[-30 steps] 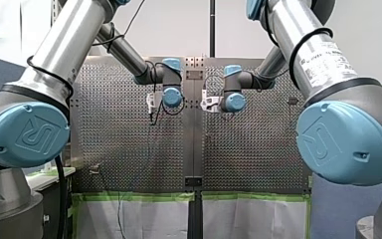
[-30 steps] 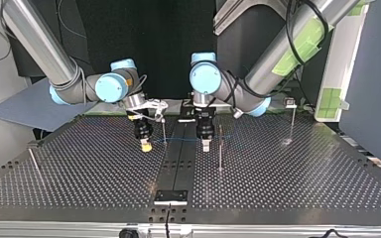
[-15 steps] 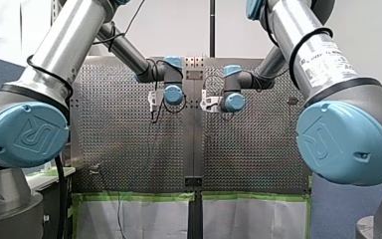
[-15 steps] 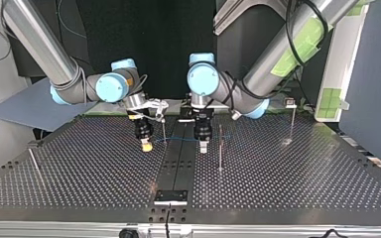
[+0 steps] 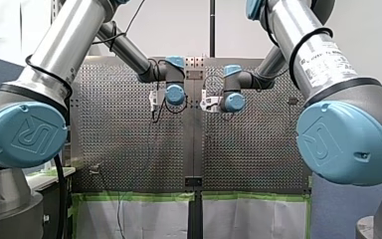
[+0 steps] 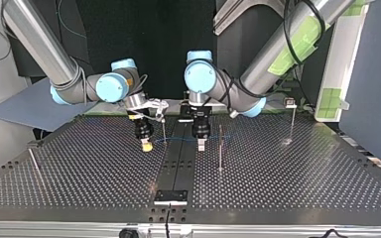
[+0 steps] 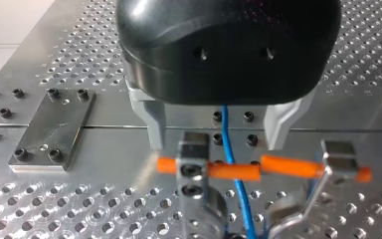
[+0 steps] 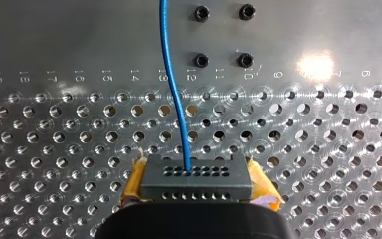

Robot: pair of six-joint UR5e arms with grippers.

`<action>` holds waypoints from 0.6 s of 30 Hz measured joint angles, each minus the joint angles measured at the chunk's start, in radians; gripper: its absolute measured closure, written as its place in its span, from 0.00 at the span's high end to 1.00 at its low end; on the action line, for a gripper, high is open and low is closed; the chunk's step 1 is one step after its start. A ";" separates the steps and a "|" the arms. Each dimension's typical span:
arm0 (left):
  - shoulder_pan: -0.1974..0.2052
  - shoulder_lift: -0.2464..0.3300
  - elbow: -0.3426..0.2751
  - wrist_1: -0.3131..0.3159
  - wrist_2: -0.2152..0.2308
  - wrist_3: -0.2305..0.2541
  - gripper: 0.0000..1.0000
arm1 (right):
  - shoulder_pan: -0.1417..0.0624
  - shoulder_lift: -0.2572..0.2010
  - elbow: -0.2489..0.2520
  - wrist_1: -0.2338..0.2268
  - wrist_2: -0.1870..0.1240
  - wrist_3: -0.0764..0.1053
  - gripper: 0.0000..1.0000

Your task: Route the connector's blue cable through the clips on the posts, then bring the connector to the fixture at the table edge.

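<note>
The front view looked from behind and above, between the shoulders of my left arm (image 5: pixel 54 55) and my right arm (image 5: pixel 318 59), along their reach over the perforated table (image 5: pixel 124 149). The top view faced them from across that table, from well above it, sides crossed. Each wrist view rode on its arm's wrist, very near the table; the right one sat close behind the connector (image 8: pixel 196 179). Both wrist views and the top view shared the blue cable (image 8: pixel 175 99).
</note>
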 joint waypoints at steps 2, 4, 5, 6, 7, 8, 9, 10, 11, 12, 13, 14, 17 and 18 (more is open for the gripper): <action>-0.001 0.000 0.000 -0.001 -0.009 0.007 0.29 | 0.000 0.000 0.000 0.000 0.000 0.000 0.00; -0.003 0.000 0.000 0.000 -0.017 0.012 0.13 | -0.001 0.000 0.000 0.000 0.000 0.000 0.00; -0.005 0.000 0.000 0.001 -0.022 0.017 0.00 | -0.001 0.000 0.000 0.000 0.000 0.000 0.00; -0.006 0.000 0.000 0.002 -0.024 0.021 0.00 | -0.001 0.000 0.000 0.000 0.000 0.000 0.00; -0.007 0.000 0.000 0.004 -0.026 0.025 0.00 | -0.002 0.000 0.000 0.000 0.000 0.000 0.00; -0.009 0.000 0.000 0.008 -0.026 0.029 0.00 | -0.002 0.000 0.000 0.000 0.000 0.000 0.00; -0.010 0.000 0.000 0.011 -0.025 0.031 0.00 | -0.002 0.000 0.000 0.000 0.000 0.000 0.00; -0.011 0.000 0.000 0.013 -0.025 0.033 0.00 | -0.003 0.000 0.000 0.000 0.000 0.000 0.00; -0.012 0.000 0.000 0.016 -0.024 0.034 0.00 | -0.003 0.000 0.000 0.000 0.000 0.000 0.00; -0.013 0.000 0.000 0.017 -0.024 0.035 0.00 | -0.003 0.000 0.000 0.000 0.000 0.000 0.00; -0.014 0.000 0.000 0.018 -0.022 0.035 0.00 | -0.003 0.000 0.000 0.000 0.000 0.000 0.00; -0.015 0.000 0.000 0.019 -0.019 0.035 0.00 | -0.003 0.000 0.000 0.000 0.000 0.000 0.00; -0.018 0.000 0.000 0.020 0.000 0.033 0.00 | -0.003 0.000 0.000 0.001 0.000 0.000 0.00; -0.018 0.000 0.000 0.020 0.004 0.031 0.00 | -0.003 0.000 0.000 0.001 0.000 0.000 0.00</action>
